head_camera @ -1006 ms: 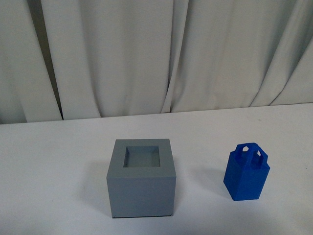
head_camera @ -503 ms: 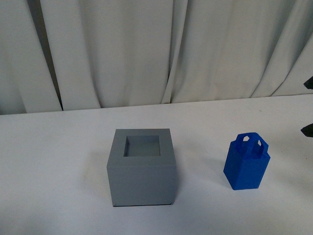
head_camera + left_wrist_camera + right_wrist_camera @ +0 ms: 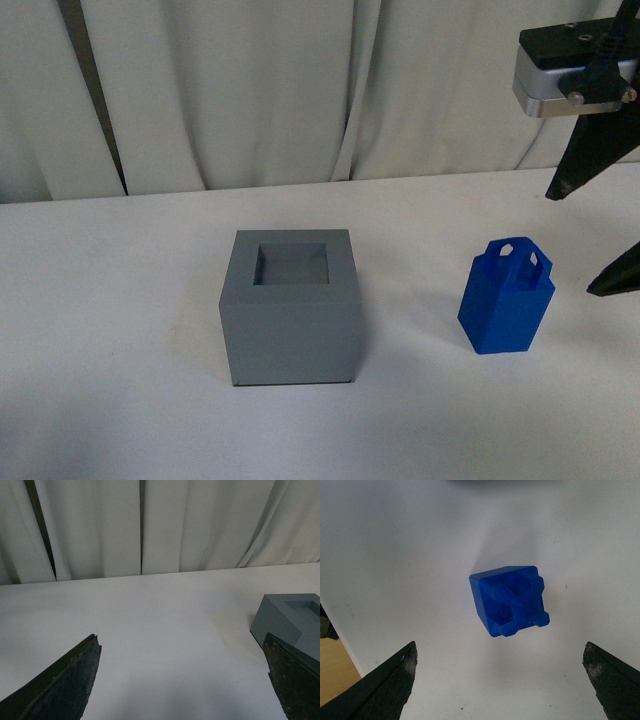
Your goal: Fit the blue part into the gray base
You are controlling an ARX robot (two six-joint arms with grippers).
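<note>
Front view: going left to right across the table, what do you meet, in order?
gray base → blue part → right gripper, open and raised above the table at the right edge of the picture.

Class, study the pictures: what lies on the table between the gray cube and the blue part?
Nothing. In the front view, only bare white table separates the gray base and the blue part.
</note>
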